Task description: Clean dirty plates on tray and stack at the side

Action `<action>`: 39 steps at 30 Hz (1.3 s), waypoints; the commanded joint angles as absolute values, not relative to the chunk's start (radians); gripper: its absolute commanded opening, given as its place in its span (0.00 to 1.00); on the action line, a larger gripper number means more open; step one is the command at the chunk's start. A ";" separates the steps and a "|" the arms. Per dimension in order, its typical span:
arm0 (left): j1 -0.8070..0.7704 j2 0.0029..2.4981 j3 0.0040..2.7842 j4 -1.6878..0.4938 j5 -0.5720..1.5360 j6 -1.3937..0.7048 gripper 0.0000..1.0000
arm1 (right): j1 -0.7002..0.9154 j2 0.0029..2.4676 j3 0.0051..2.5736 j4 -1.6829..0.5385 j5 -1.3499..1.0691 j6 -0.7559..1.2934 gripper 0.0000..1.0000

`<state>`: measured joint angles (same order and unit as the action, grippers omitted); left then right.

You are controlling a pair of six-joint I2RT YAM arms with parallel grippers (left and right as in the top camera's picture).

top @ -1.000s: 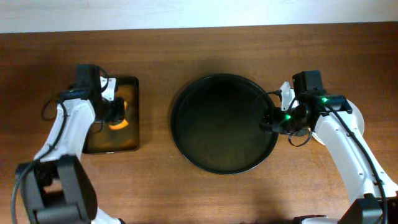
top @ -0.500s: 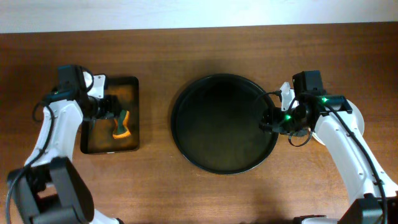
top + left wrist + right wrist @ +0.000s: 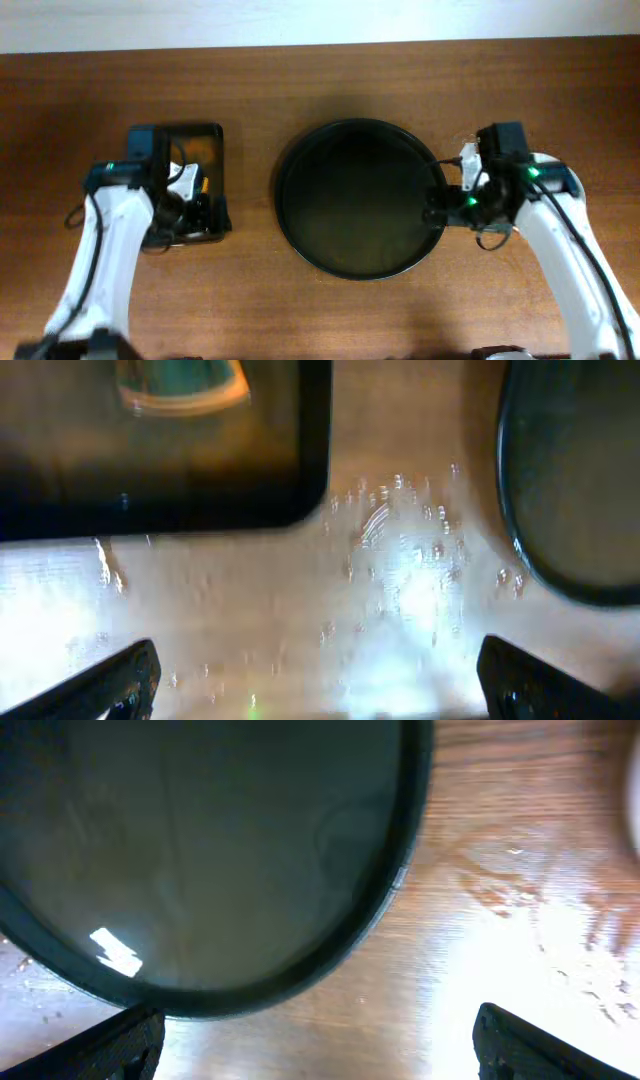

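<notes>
Shifted left gripper down across small dark-brown tray moments earlier; spread wide, empty. Held right gripper at rim of round black tray, equally wide, empty.

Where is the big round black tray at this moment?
In the overhead view, the round black tray lies near the centre of the frame, with the small rectangular tray to its left and the right gripper at its right edge.

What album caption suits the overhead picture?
Left arm and right arm flank a round black tray; a smaller brown tray sits at left.
</notes>
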<state>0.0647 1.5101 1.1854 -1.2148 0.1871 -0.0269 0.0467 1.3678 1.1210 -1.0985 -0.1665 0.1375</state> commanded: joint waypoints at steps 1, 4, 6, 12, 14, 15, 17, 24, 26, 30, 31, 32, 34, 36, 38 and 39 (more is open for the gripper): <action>0.067 1.224 1.035 -1.121 0.187 -0.022 0.99 | 0.053 1.134 1.034 -1.052 -0.099 0.165 0.99; 0.067 0.836 0.857 -0.973 0.187 -0.022 0.99 | 0.053 0.856 0.953 -0.989 -0.070 0.165 0.99; 0.067 0.624 0.807 -0.955 0.187 -0.022 0.99 | 0.053 0.728 0.953 -0.991 -0.063 0.165 0.99; 0.067 0.493 0.807 -0.960 0.187 -0.022 0.99 | 0.053 0.730 0.953 -0.991 -0.063 0.165 0.99; 0.067 0.493 0.807 -0.960 0.187 -0.022 0.99 | 0.053 0.749 0.953 -0.991 -0.063 0.165 0.99; 0.067 0.493 0.807 -0.960 0.187 -0.022 0.99 | 0.053 0.760 0.953 -0.991 -0.063 0.165 0.99; 0.067 0.493 0.807 -0.960 0.187 -0.022 0.99 | 0.052 0.732 0.952 -0.995 -0.027 0.132 0.99; 0.067 0.493 0.807 -0.960 0.187 -0.022 0.99 | 0.053 0.162 0.420 -0.415 -0.024 0.101 0.99; 0.067 0.493 0.807 -0.960 0.187 -0.022 0.99 | 0.053 0.051 0.261 -0.186 -0.006 0.101 0.99; 0.067 0.493 0.807 -0.960 0.187 -0.022 0.99 | 0.053 0.003 0.043 0.164 0.009 0.077 0.99; 0.067 0.493 0.807 -0.960 0.187 -0.023 0.99 | 0.053 0.003 0.006 0.131 0.012 0.056 0.99; 0.067 0.493 0.807 -0.960 0.187 -0.023 0.99 | 0.051 0.003 0.006 0.049 0.010 0.020 0.99; 0.067 0.493 0.807 -0.960 0.187 -0.022 0.99 | 0.052 0.004 0.006 -0.079 -0.013 0.007 0.99; 0.067 0.493 0.807 -0.960 0.187 -0.022 0.99 | 0.052 0.006 0.006 -0.079 -0.014 0.007 0.99; 0.067 0.493 0.807 -0.960 0.187 -0.022 0.99 | 0.052 0.006 0.006 -0.079 -0.014 0.007 0.99; 0.067 0.493 0.807 -0.960 0.187 -0.022 0.99 | 0.052 0.006 0.006 -0.079 -0.014 0.007 0.99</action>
<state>0.0647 0.4973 0.8116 -0.9600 0.1837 -0.0269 0.0475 0.0120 0.0105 -0.0742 -0.0044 0.0170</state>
